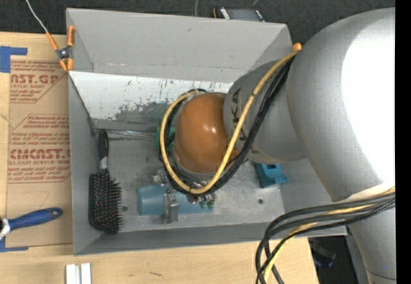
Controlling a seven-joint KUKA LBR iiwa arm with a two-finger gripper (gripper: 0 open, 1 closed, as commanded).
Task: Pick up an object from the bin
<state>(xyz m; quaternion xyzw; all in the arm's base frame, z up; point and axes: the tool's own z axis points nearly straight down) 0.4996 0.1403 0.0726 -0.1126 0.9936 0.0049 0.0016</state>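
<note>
Light-blue block (151,200), lying at seven o'clock on the bin (180,45) floor near the black hairbrush (104,202), is judged light, stiff and smooth, best taken across its flat sides by the gripper (170,205) set over its three-o'clock end (open or closed cannot be told).

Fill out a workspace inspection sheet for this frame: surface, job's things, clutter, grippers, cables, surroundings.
Surface: grey metal bin, with dark scuffs on the floor near the far wall.
Job's things: light blue block by the near wall, right at the gripper.
Clutter: black hairbrush along the left wall; blue piece at the right, partly under the arm.
Grippers: gripper low at the block, beneath the orange wrist cover; grasp cannot be judged.
Cables: yellow and black cables loop round the wrist cover; more run at the lower right.
Surroundings: black box with a wire loop behind the bin.
</note>
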